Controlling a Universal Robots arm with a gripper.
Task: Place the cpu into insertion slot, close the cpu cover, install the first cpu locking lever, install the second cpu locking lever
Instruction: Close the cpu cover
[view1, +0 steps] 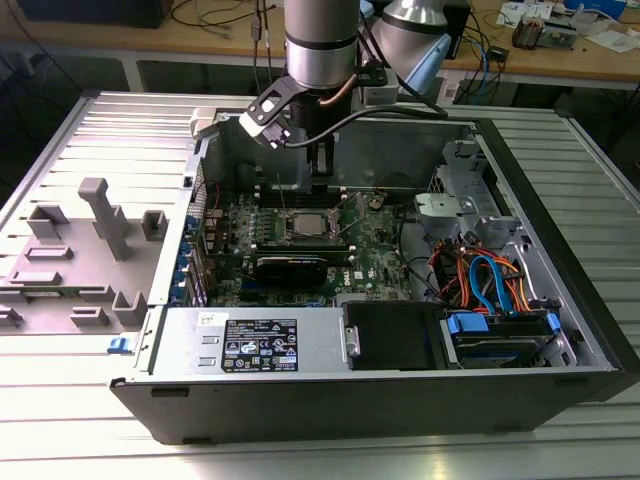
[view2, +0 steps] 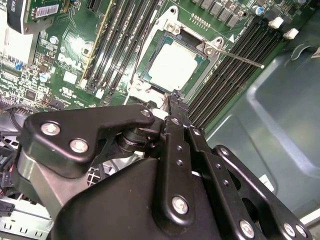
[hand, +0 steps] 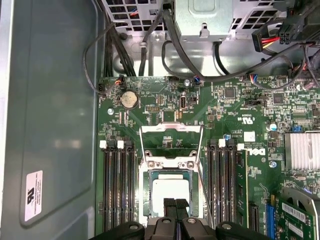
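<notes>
The cpu (hand: 170, 192) is set in the insertion slot (hand: 147, 190); the open cpu cover (hand: 171, 128) likely needs gentle lowering; the gripper (hand: 175, 201) is clenched.

Taking the gripper (view2: 174, 100) as 6 o'clock, the cpu (view2: 172, 67) sits seated in the insertion slot (view2: 167, 25) at the dial's centre. Black memory slots (view2: 117, 45) flank it at 3 and 9 o'clock.

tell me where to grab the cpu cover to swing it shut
Grip the cpu cover by its free cross-bar, the edge farthest from the cpu. It lies flipped open and appears hinged at the insertion slot, so that thin bar is exposed. Probably come from above, pinching across the bar.
</notes>
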